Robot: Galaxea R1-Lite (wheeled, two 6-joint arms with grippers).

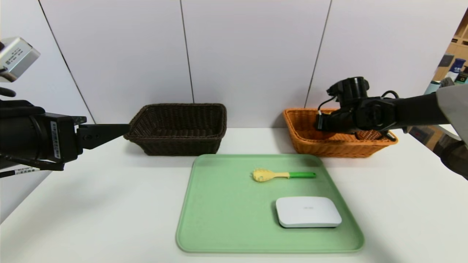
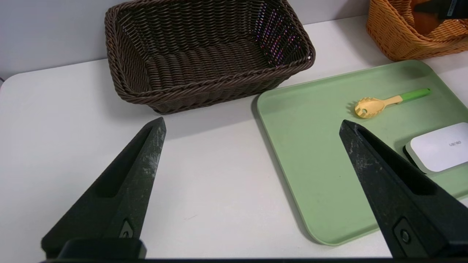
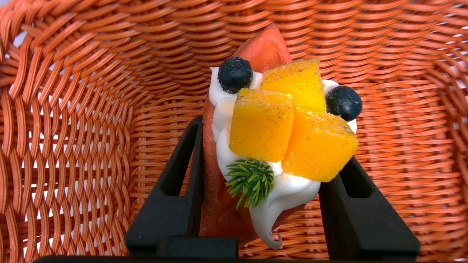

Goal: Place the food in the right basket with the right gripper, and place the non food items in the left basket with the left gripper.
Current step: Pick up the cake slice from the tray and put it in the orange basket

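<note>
A pasta spoon (image 1: 283, 175) and white box (image 1: 308, 211) are lying on the green tray (image 1: 226, 204). Behind it, the right gripper (image 3: 261, 153) is gripping a fruit pastry (image 3: 278, 131) inside the orange basket (image 1: 303, 140); the left gripper (image 2: 252, 126) is hovering wide open near the brown basket (image 1: 179, 128).

Head camera overlooks table (image 1: 91, 204); 2 wrist cameras, apparently nearer.

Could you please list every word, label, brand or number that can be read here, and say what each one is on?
White box: a small grey mark on its lid, too blurred to read.
Left arm sticker: printed lines, too small to read.
Left arm strip label: too small to read.
Grey module above the left arm: tiny print, unreadable.
Nothing else carries text.
</note>
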